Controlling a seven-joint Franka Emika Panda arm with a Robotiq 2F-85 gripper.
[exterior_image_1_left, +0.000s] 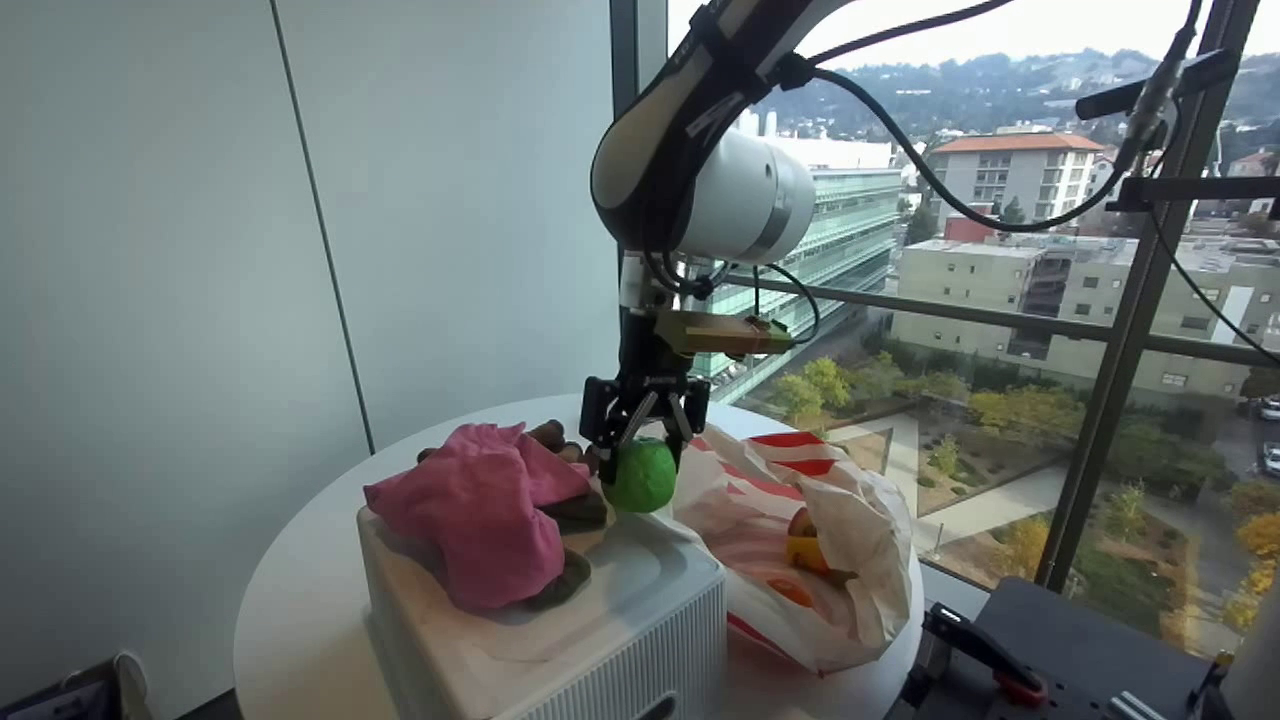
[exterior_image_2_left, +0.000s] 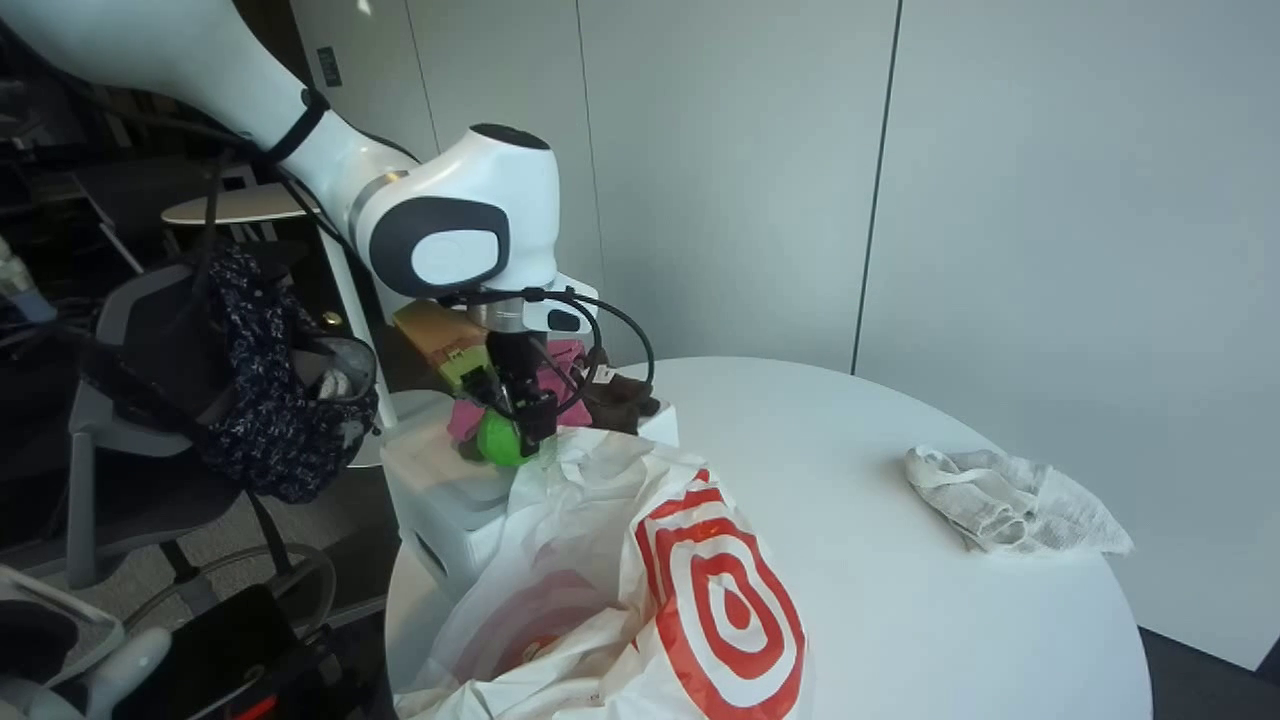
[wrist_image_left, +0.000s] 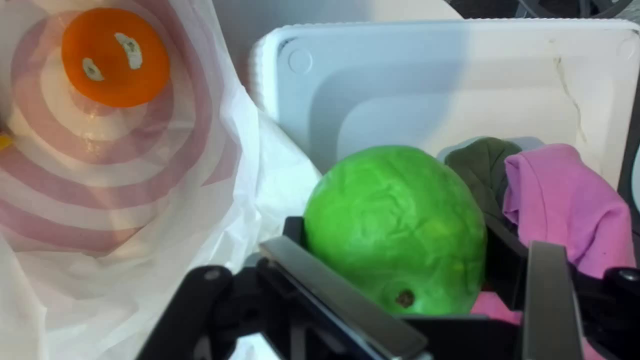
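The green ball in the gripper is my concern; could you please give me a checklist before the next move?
1. Green ball gripped from both sides by the gripper: ok.
2. Mouth of the bag open: ok; an orange object shows inside.
3. Bag edge apart from the white box in the wrist view: not ok; they overlap.
4. Ball lifted off the box: cannot tell.
5. Gripper not touching the pink cloth: cannot tell.
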